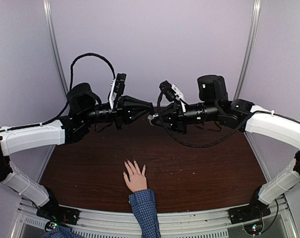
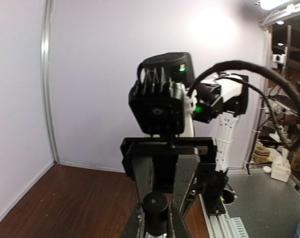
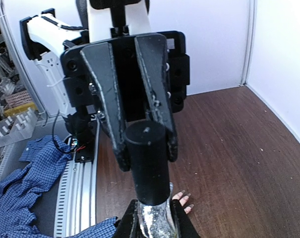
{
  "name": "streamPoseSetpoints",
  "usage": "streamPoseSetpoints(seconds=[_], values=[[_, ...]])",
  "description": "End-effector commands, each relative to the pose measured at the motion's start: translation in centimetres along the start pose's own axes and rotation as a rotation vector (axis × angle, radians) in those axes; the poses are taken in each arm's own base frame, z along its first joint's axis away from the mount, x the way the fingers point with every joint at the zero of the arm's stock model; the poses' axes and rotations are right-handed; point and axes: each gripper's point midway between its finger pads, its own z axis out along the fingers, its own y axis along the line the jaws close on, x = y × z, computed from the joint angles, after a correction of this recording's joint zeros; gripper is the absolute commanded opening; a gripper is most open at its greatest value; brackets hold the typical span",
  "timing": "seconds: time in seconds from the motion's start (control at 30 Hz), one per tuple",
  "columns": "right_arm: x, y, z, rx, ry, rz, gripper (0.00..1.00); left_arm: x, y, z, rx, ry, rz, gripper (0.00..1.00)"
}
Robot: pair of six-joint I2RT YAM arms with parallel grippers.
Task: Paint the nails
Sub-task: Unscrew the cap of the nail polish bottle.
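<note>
A light-skinned hand (image 1: 135, 179) in a blue checked cuff lies flat near the table's front edge. Its nails (image 1: 132, 164) point away from me; three of them (image 3: 187, 200) look dark in the right wrist view. High above the table both arms meet over a small polish bottle (image 1: 151, 118). My right gripper (image 3: 152, 221) is shut on its glittery glass body (image 3: 154, 218). My left gripper (image 2: 155, 225) is shut on the black cap (image 2: 155, 206), its fingers (image 3: 107, 89) flanking the cap (image 3: 147, 158). In the top view the left gripper (image 1: 148, 112) and right gripper (image 1: 156, 119) nearly touch.
The dark wooden table (image 1: 199, 168) has white walls at the back and sides. An aluminium rail (image 1: 154, 225) with both arm bases runs along the near edge. The checked sleeve (image 1: 146, 210) crosses that rail. Checked cloth (image 3: 21, 173) lies beyond the rail.
</note>
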Motion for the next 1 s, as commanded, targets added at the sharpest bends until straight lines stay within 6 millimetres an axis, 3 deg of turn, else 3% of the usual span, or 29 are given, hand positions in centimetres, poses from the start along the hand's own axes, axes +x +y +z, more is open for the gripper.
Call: streamPoseSetpoints(seconds=[0.0,0.2,0.37,0.5,0.6,0.8,0.97], values=[[0.1,-4.0,-0.1,0.219,0.012,-0.001,0.0,0.9,2.0,0.9,-0.163,0.022,-0.005,0.0],[0.4,-6.2,-0.5,0.35,0.024,0.006,0.0,2.1,3.4,1.1,-0.263,0.041,-0.028,0.01],[0.9,-6.1,-0.7,0.344,0.046,-0.008,0.0,2.3,3.3,0.7,-0.279,0.1,-0.022,0.27],[1.3,-4.7,-0.6,0.265,0.054,-0.023,0.0,1.3,1.8,-0.5,-0.209,0.131,0.009,0.45],[1.8,-3.6,-0.4,0.192,0.067,-0.028,0.0,0.9,0.9,-1.7,-0.164,0.163,0.026,0.53],[2.6,-0.2,0.3,-0.022,0.091,-0.038,0.0,2.1,-1.9,-2.8,-0.029,0.309,0.067,0.54],[3.0,2.5,0.4,-0.168,0.107,-0.047,0.0,2.2,-2.9,-3.1,0.034,0.356,0.099,0.52]])
